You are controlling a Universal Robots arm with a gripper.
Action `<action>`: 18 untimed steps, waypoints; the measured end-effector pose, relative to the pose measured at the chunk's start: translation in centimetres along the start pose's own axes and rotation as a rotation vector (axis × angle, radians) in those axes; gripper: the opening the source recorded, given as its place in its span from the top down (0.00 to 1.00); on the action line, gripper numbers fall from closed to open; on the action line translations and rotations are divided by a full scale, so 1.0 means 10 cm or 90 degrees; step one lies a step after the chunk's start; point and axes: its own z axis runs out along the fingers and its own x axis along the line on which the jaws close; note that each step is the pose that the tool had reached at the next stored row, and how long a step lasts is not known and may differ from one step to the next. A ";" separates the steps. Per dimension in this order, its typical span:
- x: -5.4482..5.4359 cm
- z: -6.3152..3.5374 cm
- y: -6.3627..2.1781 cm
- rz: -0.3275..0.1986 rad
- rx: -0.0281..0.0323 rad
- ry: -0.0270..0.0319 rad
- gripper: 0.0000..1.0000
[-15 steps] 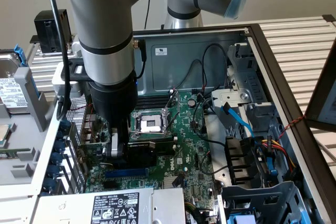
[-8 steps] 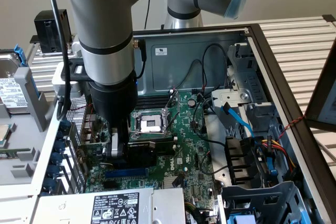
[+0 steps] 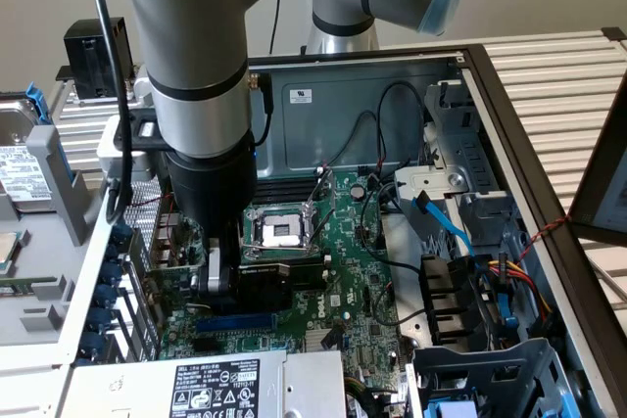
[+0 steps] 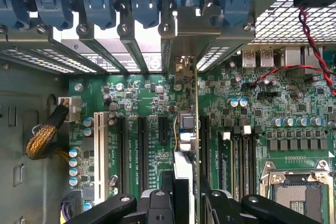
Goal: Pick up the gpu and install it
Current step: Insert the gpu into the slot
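Note:
My gripper [image 4: 187, 199] is shut on the gpu [image 4: 185, 124], which the wrist view shows edge-on between the two black fingers [image 4: 157, 203]. The card stands upright over the green motherboard [image 4: 142, 93], in line with the black expansion slots [image 4: 205, 145]. Its silver end bracket [image 4: 190, 30] sits at the case's rear slot openings, among the blue clips [image 4: 144, 1]. In the exterior view my gripper [image 3: 220, 279] is low inside the open computer case. The gpu's black body [image 3: 279, 289] reaches toward that view's right, just below the CPU socket [image 3: 279, 232]. Whether the card's edge is down in a slot is hidden.
A white slot [image 4: 98, 145] and a braided cable [image 4: 44, 132] lie beside the card's line. Red and black wires [image 4: 310, 40] cross the board's corner. The power supply [image 3: 225, 384], drive cage [image 3: 490, 379] and blue cables [image 3: 446, 227] crowd the case around the board.

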 end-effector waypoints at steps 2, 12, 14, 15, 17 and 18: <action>0.00 0.001 0.000 0.000 -0.0004 0.0004 0.72; 0.00 0.015 -0.001 -0.002 -0.0011 0.0014 0.72; -0.01 0.016 0.001 -0.002 -0.0010 0.0014 0.72; -0.01 0.015 0.001 -0.002 -0.0011 0.0015 0.72; -0.01 0.015 0.003 -0.002 -0.0012 0.0019 0.72; -0.01 0.015 0.004 -0.002 -0.0012 0.0020 0.72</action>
